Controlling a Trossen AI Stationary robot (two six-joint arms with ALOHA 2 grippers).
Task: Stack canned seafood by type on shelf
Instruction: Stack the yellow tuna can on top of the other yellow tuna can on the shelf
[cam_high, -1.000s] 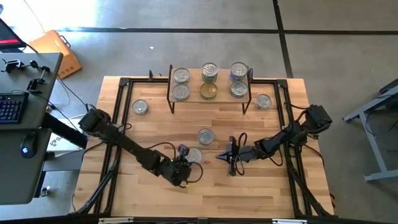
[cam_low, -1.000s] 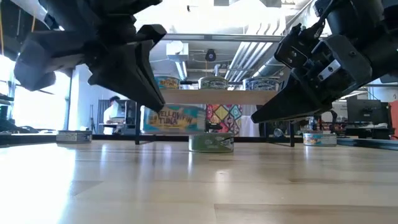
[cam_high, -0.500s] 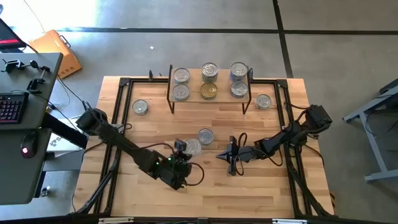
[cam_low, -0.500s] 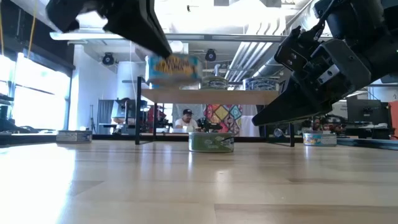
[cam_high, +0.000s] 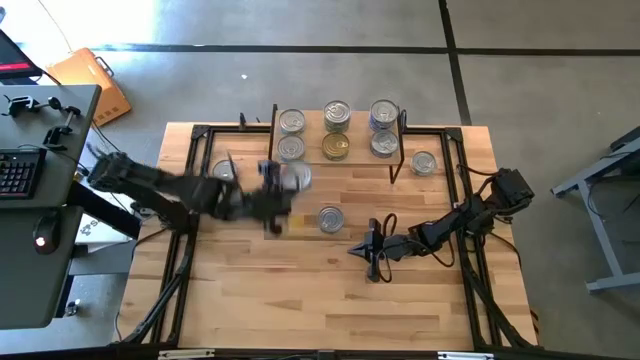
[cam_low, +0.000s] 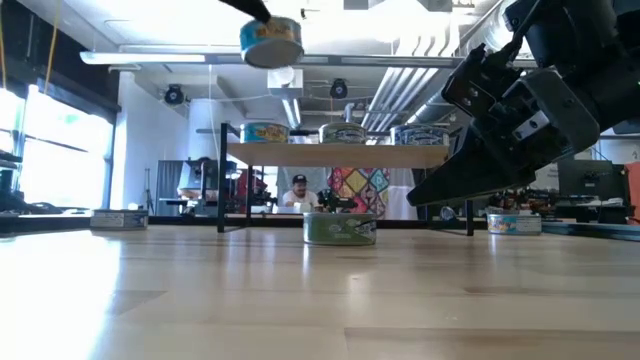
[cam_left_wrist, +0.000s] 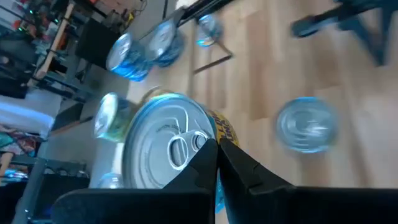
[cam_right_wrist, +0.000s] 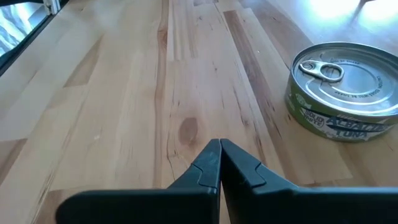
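Six tins are sitting on the shelf (cam_high: 362, 152). The left gripper (cam_high: 272, 190), closed on a yellow-labelled tin (cam_high: 293, 177), is holding it high beside the shelf. The right gripper (cam_high: 360, 250) is resting pinched shut, empty. Three tins (cam_high: 331, 219) are awaiting stacking.

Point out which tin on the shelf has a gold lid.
It is the front tin of the middle pair on the shelf, on the side nearer the arms. The other five tins there all have silver lids.
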